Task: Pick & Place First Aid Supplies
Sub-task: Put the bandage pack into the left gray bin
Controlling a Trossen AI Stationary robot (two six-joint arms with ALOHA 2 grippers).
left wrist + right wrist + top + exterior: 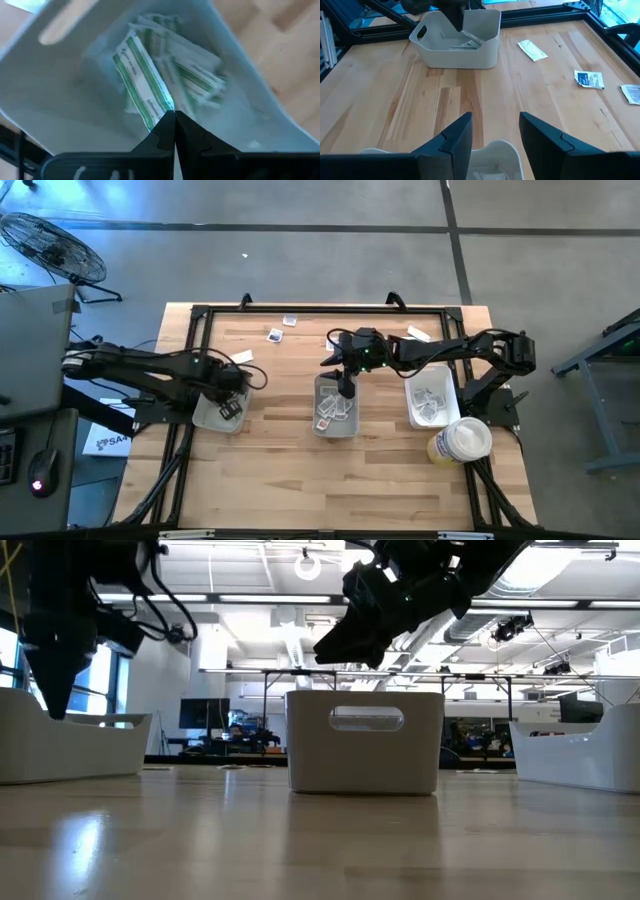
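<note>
across the three trays, most first aid supplies are already sorted. over the left tray (205, 418), the left gripper (174, 131) is closed, empty. above the middle tray (335, 420), the right gripper (495, 131) is held wide, empty. three packets (589, 79) are left on the table (280, 470).
</note>
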